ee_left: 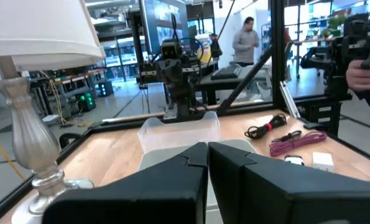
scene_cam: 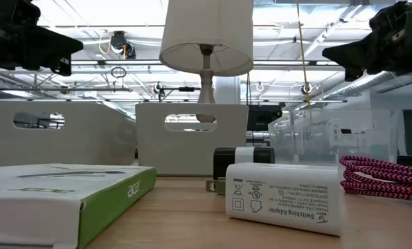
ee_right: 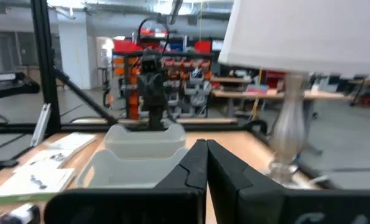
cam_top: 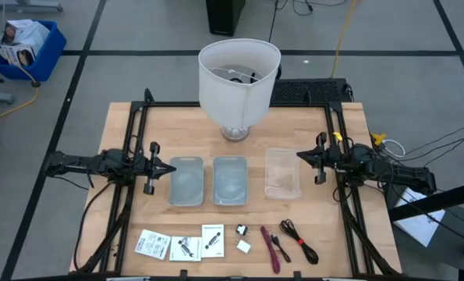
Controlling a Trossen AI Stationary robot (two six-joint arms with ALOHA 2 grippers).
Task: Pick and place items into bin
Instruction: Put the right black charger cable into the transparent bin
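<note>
The items lie in a row by the table's near edge. There are three flat white packets (cam_top: 153, 243) (cam_top: 185, 247) (cam_top: 213, 240), two small black and white parts (cam_top: 242, 230) (cam_top: 244, 246), a magenta cable bundle (cam_top: 270, 248) and black cable bundles (cam_top: 298, 240). Beyond them stand two grey bins (cam_top: 186, 179) (cam_top: 230, 179) and a clear bin (cam_top: 283, 173). My left gripper (cam_top: 163, 168) (ee_left: 208, 155) hovers shut at the left of the grey bins. My right gripper (cam_top: 302, 156) (ee_right: 206, 152) hovers shut at the right of the clear bin. Neither touches anything.
A big white lampshade on a glass lamp base (cam_top: 239, 74) stands at the far middle of the table. Black frame rails (cam_top: 138, 133) (cam_top: 337, 133) run along both sides. In the left wrist view a person (ee_left: 245, 40) stands in the room beyond the table, and a hand (ee_left: 362, 68) shows at the edge.
</note>
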